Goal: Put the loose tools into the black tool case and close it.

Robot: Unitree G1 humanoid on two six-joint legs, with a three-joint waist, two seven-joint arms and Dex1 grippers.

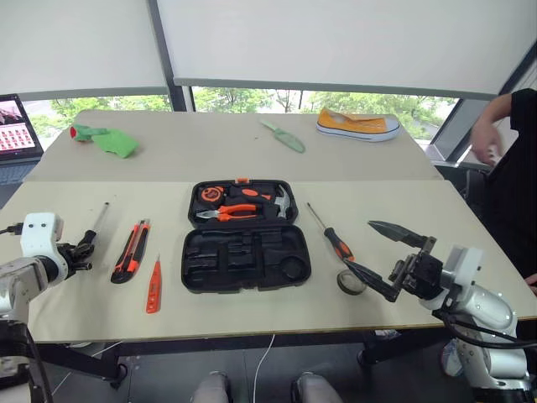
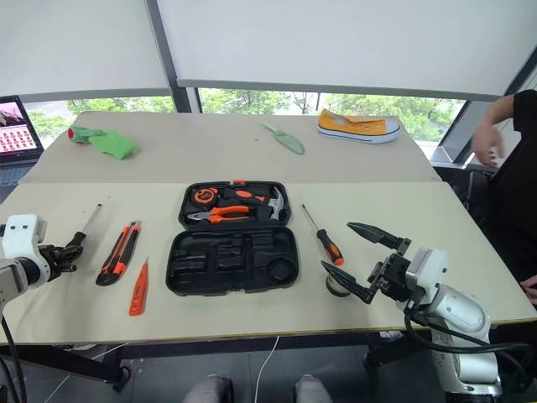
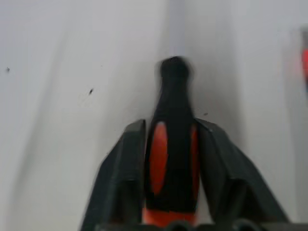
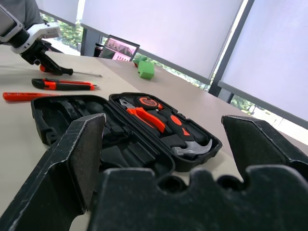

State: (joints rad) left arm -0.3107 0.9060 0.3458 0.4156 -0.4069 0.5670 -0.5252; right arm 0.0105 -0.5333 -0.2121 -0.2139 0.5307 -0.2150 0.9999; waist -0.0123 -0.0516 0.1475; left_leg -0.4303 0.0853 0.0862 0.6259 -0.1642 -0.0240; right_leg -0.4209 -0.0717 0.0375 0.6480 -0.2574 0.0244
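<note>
The near table (image 1: 252,306), covered pale beige, carries the open black tool case (image 1: 246,236) at its centre. At nine o'clock from it lie a utility knife (image 1: 130,250), a slim tester screwdriver (image 1: 153,286) and a screwdriver (image 1: 94,228). At three o'clock lie another screwdriver (image 1: 332,236) and a tape roll (image 1: 351,282). The far table (image 1: 210,147) holds a green trowel (image 1: 284,136), a yellow shoe (image 1: 357,125) and a green object (image 1: 107,138).

case (image 1: 246,259) centre, open | knife (image 1: 131,249), tester (image 1: 153,286) left | screwdriver (image 1: 331,234), tape roll (image 1: 350,282) right
</note>
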